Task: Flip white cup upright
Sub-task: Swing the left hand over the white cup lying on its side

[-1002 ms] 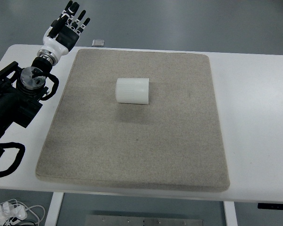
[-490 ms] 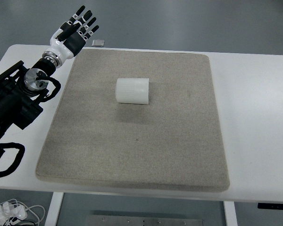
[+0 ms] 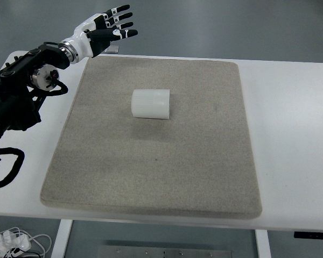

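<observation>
Left hand (image 3: 105, 29) just swung in over the worktop's (image 3: 290, 123) far-left corner, fingers spread wide, holding nothing. The white ribbed plastic cup (image 3: 150, 104) lies sideways mid-mat, untouched, so it's just the approach.

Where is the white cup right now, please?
The cup lies on its side on the mat, slightly left of centre in its far half, clear of the left robot hand.

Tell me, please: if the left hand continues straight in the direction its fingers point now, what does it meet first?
Probably nothing. The black-and-white left hand points to the picture's right along the far edge of the white table, fingers spread. The white ribbed cup lying on the beige mat sits nearer the camera, off that line. Height is unclear.
</observation>
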